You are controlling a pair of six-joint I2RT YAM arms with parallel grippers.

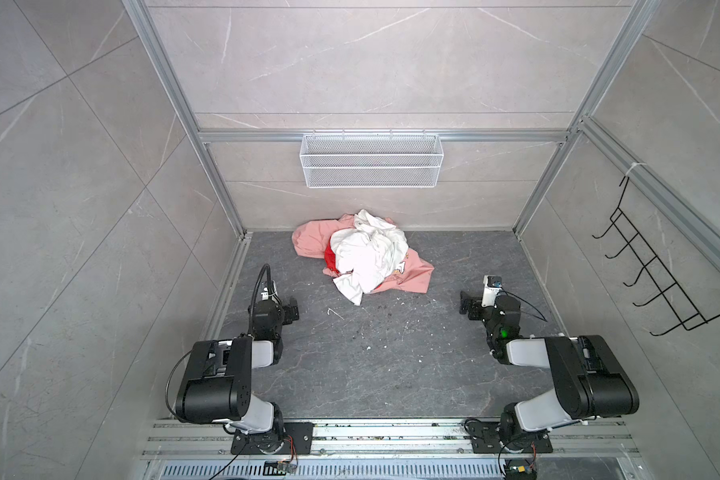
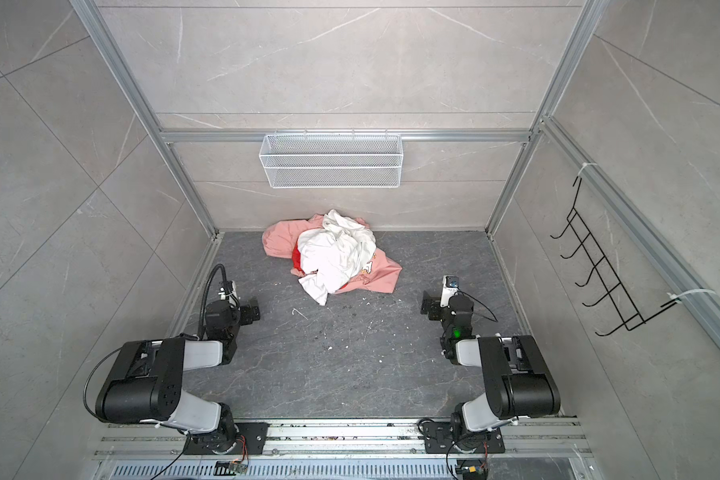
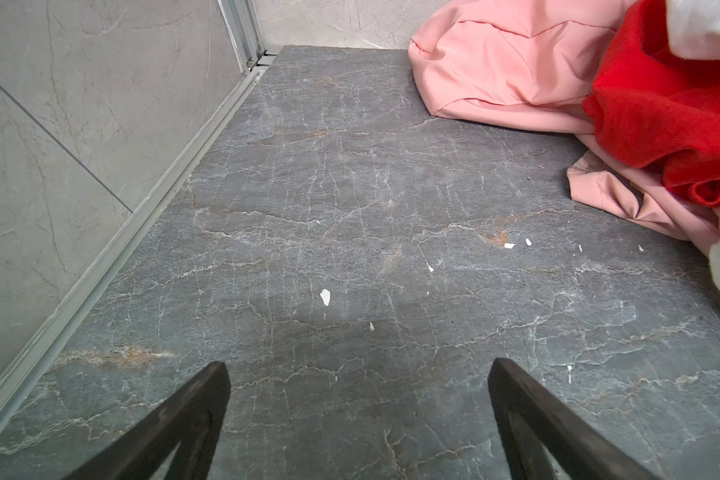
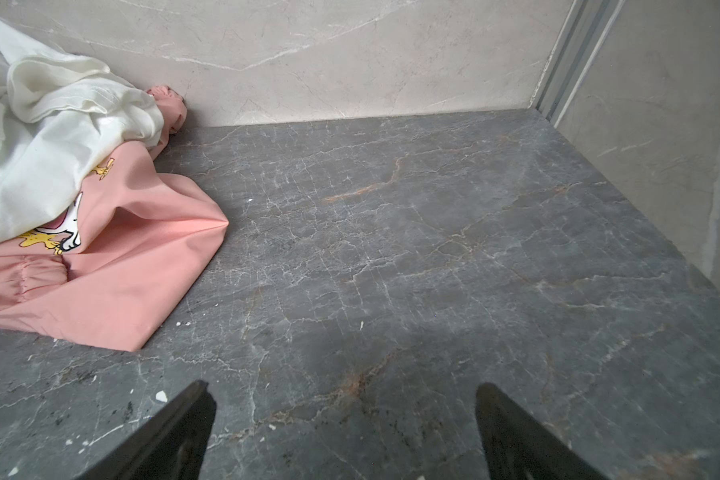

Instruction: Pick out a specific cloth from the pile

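Note:
The pile (image 1: 362,253) lies on the dark floor against the back wall. A white garment (image 1: 366,253) sits on top of a pale pink one (image 1: 308,239). Only a strip of the red cloth (image 1: 329,255) shows at the pile's left side, tucked under the white; the left wrist view shows this cloth (image 3: 661,116) more fully. My left gripper (image 1: 292,309) (image 3: 358,365) stands open over bare floor, left of and nearer than the pile. My right gripper (image 1: 466,301) (image 4: 344,386) is also open, to the pile's right, holding nothing.
A white wire basket (image 1: 371,160) hangs on the back wall above the pile. A black wire hook rack (image 1: 661,282) is fixed to the right wall. Aluminium rails (image 1: 229,282) edge the floor. Small white flecks (image 1: 366,347) dot the floor.

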